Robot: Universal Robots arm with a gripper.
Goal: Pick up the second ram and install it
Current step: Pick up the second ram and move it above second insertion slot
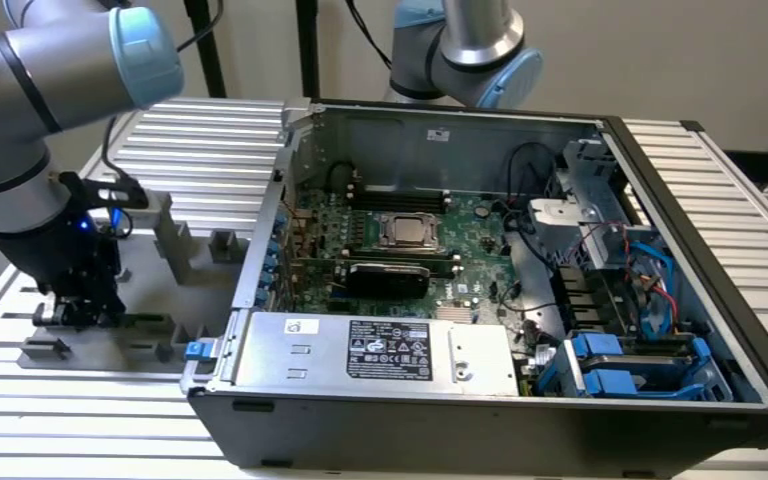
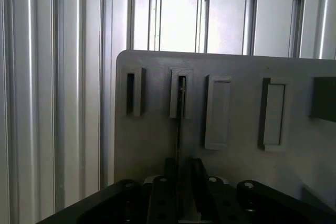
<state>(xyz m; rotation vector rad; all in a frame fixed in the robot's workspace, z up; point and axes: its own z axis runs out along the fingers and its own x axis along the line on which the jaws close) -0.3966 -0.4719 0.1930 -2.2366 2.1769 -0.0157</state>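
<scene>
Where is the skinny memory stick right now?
The thin, narrow RAM stick stands on edge in a slot of the grey plastic tray, right at the black gripper, at the exterior view's left.

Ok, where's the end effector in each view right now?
Exterior view: the end effector is at the exterior view's left, low over the grey tray, beside the computer case.
Wrist view: the end effector is dark in the foreground, with the second ram edge-on, running from it to a tray slot.
Shared landmark: the grey tray.
</scene>
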